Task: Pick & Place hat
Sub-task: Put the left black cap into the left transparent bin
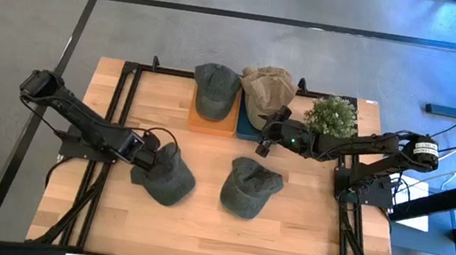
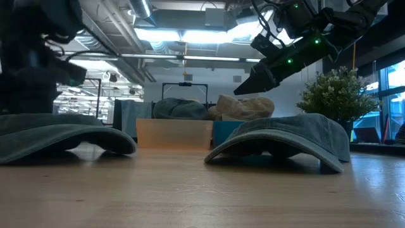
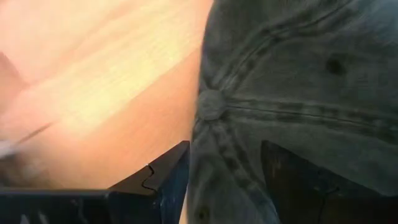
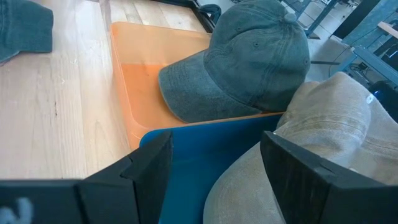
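A dark green cap [image 1: 169,176] lies crown up on the table's left half, and my left gripper [image 1: 151,154] is down on it, open. In the left wrist view its fingers [image 3: 163,180] flank the crown [image 3: 298,81] just short of the top button [image 3: 211,104]. A second green cap [image 1: 251,187] lies at the table's middle, brim edges on the wood [image 2: 285,136]. My right gripper [image 1: 263,141] hangs open in the air [image 2: 253,79] over the near edge of the blue tray [image 4: 205,146], beside the tan hat [image 4: 329,137]. My left gripper comes slanting down from the table's left, and crown cloth beside the button [image 3: 230,168] fills the gap between its open fingers. Whether the fingers press the cloth, I cannot tell. The cap lies flat on the table.
At the far edge, an orange tray [image 1: 210,125] holds a third green cap [image 1: 216,88], and the blue tray [image 1: 246,128] next to it holds the tan hat [image 1: 268,87]. A potted plant [image 1: 333,116] stands right of them. Bare wood lies along the near edge.
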Controlling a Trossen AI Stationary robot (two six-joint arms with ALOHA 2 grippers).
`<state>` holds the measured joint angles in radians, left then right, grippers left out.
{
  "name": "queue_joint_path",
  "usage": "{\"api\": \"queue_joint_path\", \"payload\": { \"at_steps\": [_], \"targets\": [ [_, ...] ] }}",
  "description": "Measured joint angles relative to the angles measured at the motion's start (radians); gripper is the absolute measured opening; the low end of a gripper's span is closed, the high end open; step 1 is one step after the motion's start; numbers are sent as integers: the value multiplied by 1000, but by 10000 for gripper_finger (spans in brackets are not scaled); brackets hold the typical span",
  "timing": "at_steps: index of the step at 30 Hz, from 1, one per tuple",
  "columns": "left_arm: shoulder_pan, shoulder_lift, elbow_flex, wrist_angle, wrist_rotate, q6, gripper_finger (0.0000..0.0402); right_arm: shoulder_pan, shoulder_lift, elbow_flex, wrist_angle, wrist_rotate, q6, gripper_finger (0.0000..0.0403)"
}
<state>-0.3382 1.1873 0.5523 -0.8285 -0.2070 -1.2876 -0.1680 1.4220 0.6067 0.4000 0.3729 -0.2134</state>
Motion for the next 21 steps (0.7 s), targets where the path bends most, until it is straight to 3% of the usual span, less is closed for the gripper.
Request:
{"api": "queue_joint_path", "payload": {
  "at_steps": [9, 21],
  "targets": [
    [0, -4, -109, 77, 14, -81, 191, 0, 0, 0, 0, 0, 0, 243],
    [-1, -3, -105, 72, -22, -15, 191, 0, 0, 0, 0, 0, -1, 243]
  ]
}}
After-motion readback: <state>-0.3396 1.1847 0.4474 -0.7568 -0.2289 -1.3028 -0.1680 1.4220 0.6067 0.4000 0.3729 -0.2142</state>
